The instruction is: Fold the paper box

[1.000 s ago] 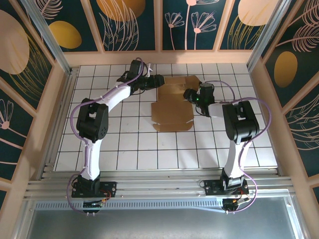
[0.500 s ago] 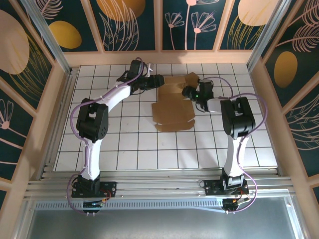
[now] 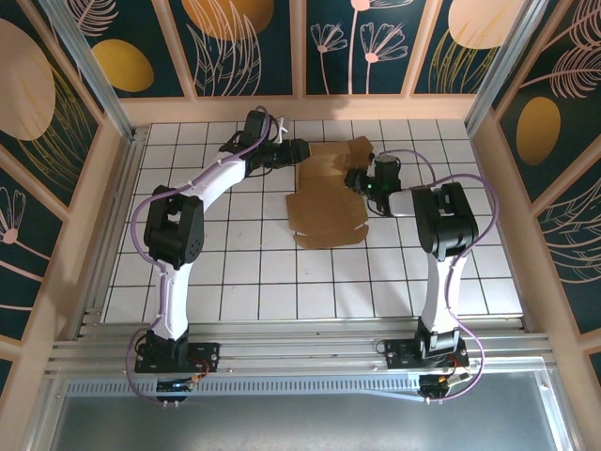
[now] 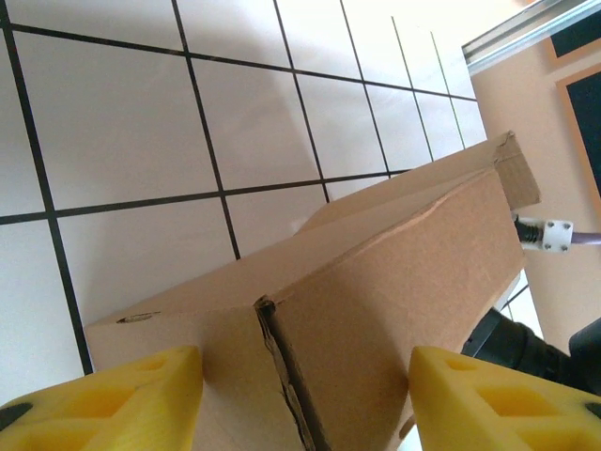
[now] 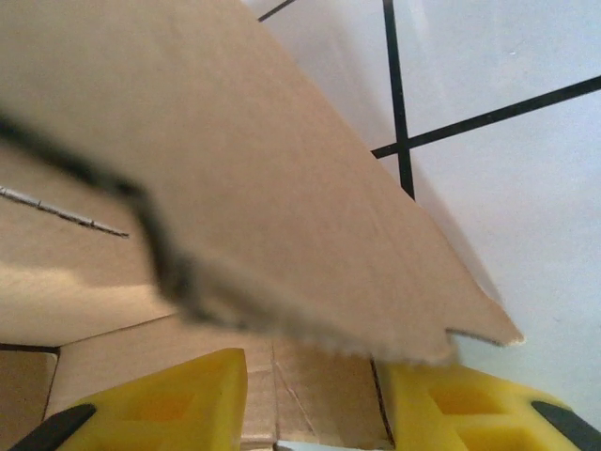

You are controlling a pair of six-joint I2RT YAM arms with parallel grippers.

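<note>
While the paper box (image 3: 324, 202) lies part-folded on the bench (image 3: 235, 272), the left tool (image 4: 305, 376) gapes astride a raised wall; the right tool's (image 5: 310, 376) hold I cannot tell. Uneven pushing could flatten that wall.

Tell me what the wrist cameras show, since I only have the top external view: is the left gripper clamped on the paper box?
Observer: No. The left gripper has its yellow fingers wide apart, and the paper box spans the gap.
Operator: Where is it aimed?
Observer: A slit between two panels lies midway between those fingers, with the panels raised off the tiles.
Operator: And the right?
Observer: The right gripper is also open, with a flap tilted up over it.
</note>
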